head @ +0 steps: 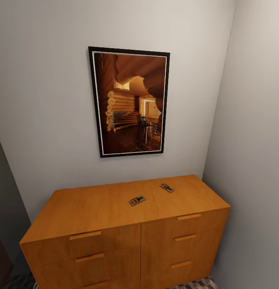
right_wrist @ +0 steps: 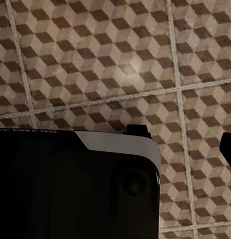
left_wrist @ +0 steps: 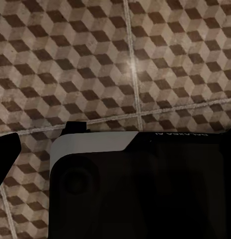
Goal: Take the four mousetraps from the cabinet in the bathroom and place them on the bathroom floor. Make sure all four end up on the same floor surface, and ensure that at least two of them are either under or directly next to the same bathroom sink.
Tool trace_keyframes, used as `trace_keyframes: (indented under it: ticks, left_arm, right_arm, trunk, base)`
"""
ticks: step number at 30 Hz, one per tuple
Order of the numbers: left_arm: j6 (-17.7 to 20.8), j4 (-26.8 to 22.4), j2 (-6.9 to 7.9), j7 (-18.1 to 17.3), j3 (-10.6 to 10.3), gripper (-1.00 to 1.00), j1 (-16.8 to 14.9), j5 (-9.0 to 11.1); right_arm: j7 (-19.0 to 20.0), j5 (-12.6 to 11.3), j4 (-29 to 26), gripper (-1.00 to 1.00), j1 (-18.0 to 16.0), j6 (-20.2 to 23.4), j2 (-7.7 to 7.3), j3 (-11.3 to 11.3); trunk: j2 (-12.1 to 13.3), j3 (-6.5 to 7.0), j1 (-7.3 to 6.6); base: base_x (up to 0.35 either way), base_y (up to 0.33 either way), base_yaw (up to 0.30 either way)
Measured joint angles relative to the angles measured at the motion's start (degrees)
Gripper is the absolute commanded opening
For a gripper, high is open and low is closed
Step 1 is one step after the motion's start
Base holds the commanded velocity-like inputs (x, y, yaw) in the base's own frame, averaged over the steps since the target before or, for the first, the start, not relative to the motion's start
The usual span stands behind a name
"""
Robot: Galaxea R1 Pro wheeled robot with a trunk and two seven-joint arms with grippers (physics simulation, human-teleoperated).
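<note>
**End effectors out of the head view; 2 mousetraps on the cabinet top**

The end effectors cannot be judged for opening or contents: in the left wrist view and the right wrist view, only dark housing with a pale band fills the near part of each picture, and the fingertips cannot be made out. Nothing is seen held or touched. Beyond the housing, each wrist view looks onto the bathroom floor (left_wrist: 95, 59), with large square tiles printed in a brown, beige and white cube pattern and pale grout lines crossing between them.

In the head view, the cabinet (head: 99, 257) stands against a grey wall in a corner. It is low, wide and orange-brown, with 2 columns of drawers carrying slim bar handles, all closed. On its flat top lie 2 mousetraps, well apart from each other. The nearer mousetrap (head: 137, 200) rests near the middle of the top; the farther mousetrap (head: 167, 188) lies toward the back right. Each is a small flat brown rectangle with dark wire parts. Above the cabinet hangs a black-framed picture (head: 129, 102) of a log interior. A strip of patterned floor shows at the cabinet's foot.
</note>
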Motion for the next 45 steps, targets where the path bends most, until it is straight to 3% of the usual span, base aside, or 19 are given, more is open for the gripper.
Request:
trace_keyframes:
  ticks: [10,15,21,22,27,28,29,34,39,45]
  left_arm:
    - [0.1,-0.5,-0.84,2.7,-0.5,1.00,0.0,-1.3]
    - [0.3,-1.1,-2.51,5.7,-0.9,1.00,0.0,-2.3]
    - [1.0,-2.9,-5.21,7.6,-1.8,1.00,0.0,-7.5]
    - [1.0,-2.9,-5.22,7.6,-1.8,1.00,0.0,-7.6]
    - [3.8,-8.4,-6.86,8.0,-2.1,1.00,-0.1,-12.8]
    - [4.9,-10.1,-7.06,8.1,-2.1,1.00,-0.1,-13.7]
    - [11.8,-16.6,-7.47,8.1,-2.2,1.00,-0.1,-15.8]
    - [25.1,-33.6,-7.63,8.3,-2.4,1.00,-0.1,-17.2]
    - [34.1,-45.5,-7.66,8.3,-2.6,1.00,-0.1,-17.8]
    - [42.6,-57.8,-7.79,8.2,-2.6,1.00,-0.3,-19.8]
  right_arm:
    - [-0.5,0.7,-0.1,1.00,0.0,0.4,-0.07,0.4]
    - [-0.2,0.9,-0.3,1.00,0.0,0.6,-0.23,0.4]
    - [-0.1,1.1,-1.1,1.00,0.0,2.0,-1.17,0.3]
    - [-0.1,1.1,-1.1,1.00,0.0,2.0,-1.17,0.4]
    - [0.2,1.2,-4.9,1.00,0.0,4.8,-2.56,0.3]
    - [0.2,1.2,-6.2,1.00,-0.1,5.6,-2.79,0.3]
    - [0.3,1.2,-12.1,1.00,-0.2,9.8,-3.78,0.3]
    - [0.4,0.8,-24.6,1.00,-0.1,20.1,-6.81,0.1]
    - [0.5,0.6,-34.6,1.00,-0.1,27.4,-8.65,-0.1]
    - [0.4,0.5,-44.1,1.00,-0.1,33.5,-9.62,-0.5]
  trunk:
    - [0.0,0.00,0.00]
    - [0.0,0.00,0.00]
    - [0.0,0.00,0.00]
    - [0.0,0.00,0.00]
    - [0.0,0.01,0.00]
    - [0.0,0.01,0.00]
    - [0.0,0.00,0.00]
    - [0.0,0.01,0.00]
    - [0.0,0.01,0.00]
    - [0.0,0.01,-0.01]
  base:
    - [0.000,0.000,0.000]
    - [0.000,0.000,0.000]
    - [0.000,0.000,0.000]
    - [0.000,0.000,0.000]
    - [0.000,0.000,0.000]
    - [0.000,0.000,0.000]
    - [0.000,0.000,0.000]
    - [0.000,0.000,0.000]
    - [0.000,0.000,0.000]
    - [0.000,0.000,0.000]
